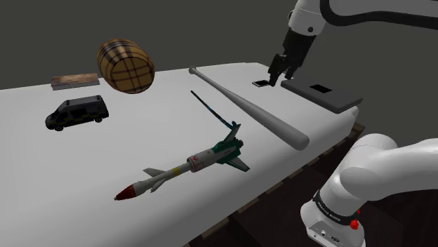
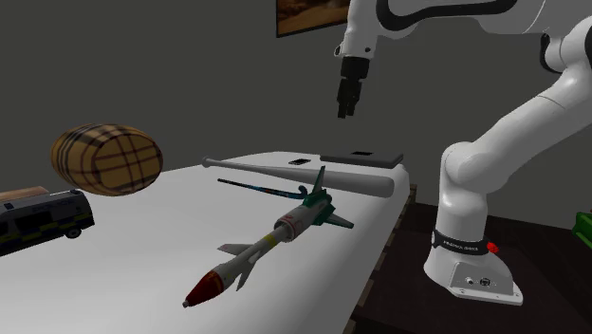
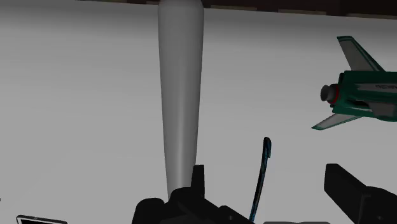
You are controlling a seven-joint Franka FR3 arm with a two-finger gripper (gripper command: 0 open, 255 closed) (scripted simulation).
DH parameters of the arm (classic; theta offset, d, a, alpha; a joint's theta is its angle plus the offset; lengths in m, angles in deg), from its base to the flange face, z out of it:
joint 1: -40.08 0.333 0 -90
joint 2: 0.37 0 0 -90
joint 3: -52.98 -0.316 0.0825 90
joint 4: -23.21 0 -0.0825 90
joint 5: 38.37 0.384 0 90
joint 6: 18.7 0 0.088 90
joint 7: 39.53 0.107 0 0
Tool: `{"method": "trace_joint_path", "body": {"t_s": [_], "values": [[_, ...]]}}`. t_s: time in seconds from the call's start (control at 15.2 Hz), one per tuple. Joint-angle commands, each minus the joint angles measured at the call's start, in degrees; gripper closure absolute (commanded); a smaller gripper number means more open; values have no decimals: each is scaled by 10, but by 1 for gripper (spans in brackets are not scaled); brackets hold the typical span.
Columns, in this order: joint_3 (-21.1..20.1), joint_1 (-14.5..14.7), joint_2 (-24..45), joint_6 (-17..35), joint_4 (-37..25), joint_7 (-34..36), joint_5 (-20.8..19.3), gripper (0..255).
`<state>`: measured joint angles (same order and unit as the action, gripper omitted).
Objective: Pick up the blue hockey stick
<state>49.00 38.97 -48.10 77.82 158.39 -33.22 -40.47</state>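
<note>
A grey bat (image 1: 253, 109) lies between a missile (image 1: 189, 165) and a dark slab (image 1: 337, 98).

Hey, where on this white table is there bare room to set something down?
The widest bare patch lies between the black van and the missile, running to the shoulder view's lower left. A smaller one sits between the barrel and the blue hockey stick. It is crowded where that stick lies between missile tail and bat.

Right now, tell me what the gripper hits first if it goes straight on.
Likely the blue hockey stick: in the wrist view its end lies between the open gripper's fingers, the grey bat just beside. Depth is unclear; it might reach the white surface instead.
</note>
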Motion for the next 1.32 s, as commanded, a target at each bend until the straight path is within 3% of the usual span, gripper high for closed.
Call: {"method": "trace_joint_path", "body": {"t_s": [0.0,0.59,1.25], "values": [[0,0,0,0,0,0,0,0],[-13,-11,190,118,-36,35,10,0],[-23,-19,420,200,-143,72,9,0]]}}
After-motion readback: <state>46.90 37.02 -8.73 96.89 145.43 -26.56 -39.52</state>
